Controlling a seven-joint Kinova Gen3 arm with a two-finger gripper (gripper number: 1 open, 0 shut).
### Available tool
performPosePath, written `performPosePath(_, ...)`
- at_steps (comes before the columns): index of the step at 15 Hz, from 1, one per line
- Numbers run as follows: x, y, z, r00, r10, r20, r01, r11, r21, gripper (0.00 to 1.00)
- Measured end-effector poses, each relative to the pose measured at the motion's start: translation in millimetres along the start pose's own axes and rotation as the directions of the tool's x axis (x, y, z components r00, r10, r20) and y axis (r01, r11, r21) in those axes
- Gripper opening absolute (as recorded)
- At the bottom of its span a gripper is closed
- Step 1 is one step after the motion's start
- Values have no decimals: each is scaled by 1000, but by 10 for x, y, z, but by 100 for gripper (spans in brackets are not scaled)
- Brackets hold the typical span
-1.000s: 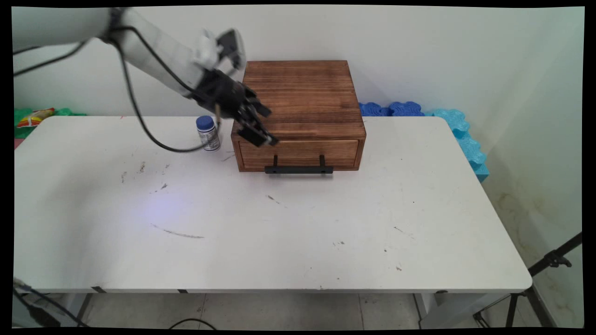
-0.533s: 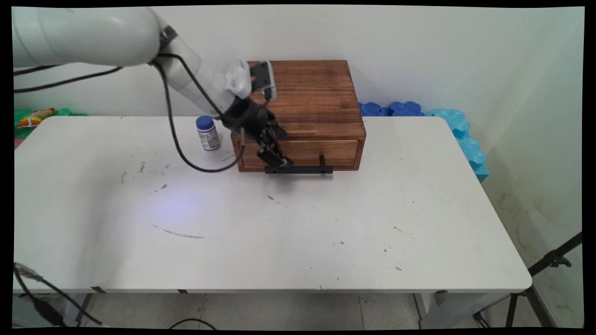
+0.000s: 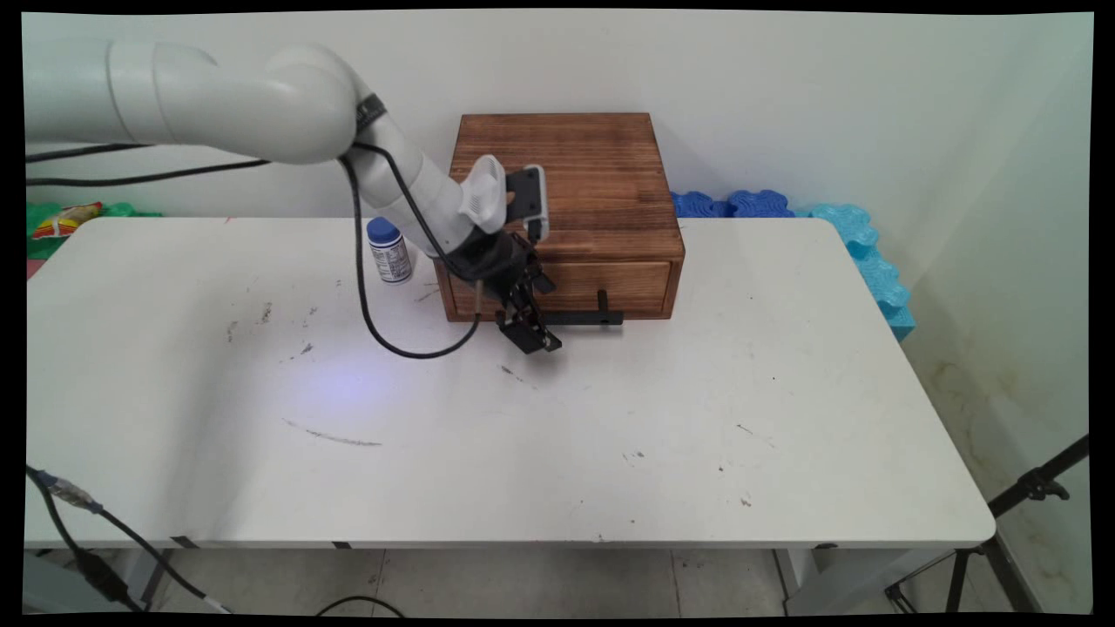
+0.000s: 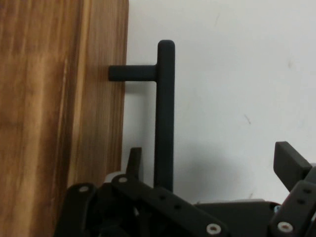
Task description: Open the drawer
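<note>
Hand view: black T-shaped drawer handle

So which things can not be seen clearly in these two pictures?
- Drawer handle: in the main view the pincer covers its left end; in the hand view the linkage hides its lower part.
- Small bottle: label print too small to read in the main view.
- Wooden box: its drawer is closed, so its inside is hidden.
- Tripod: cut off by the main view's right edge.
</note>
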Motion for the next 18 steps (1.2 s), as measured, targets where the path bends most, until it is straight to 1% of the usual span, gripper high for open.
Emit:
performPosePath(6, -32, -40, 258, 998, 48, 42, -48, 999, 9, 100)
performPosePath(9, -58, -29, 372, 997, 49, 58, -49, 999, -2, 100)
performPosePath(13, -70, 28, 489, 996, 50, 68, -48, 999, -22, 100)
performPosePath(18, -36, 83, 586, 997, 50, 63, -48, 998, -29, 100)
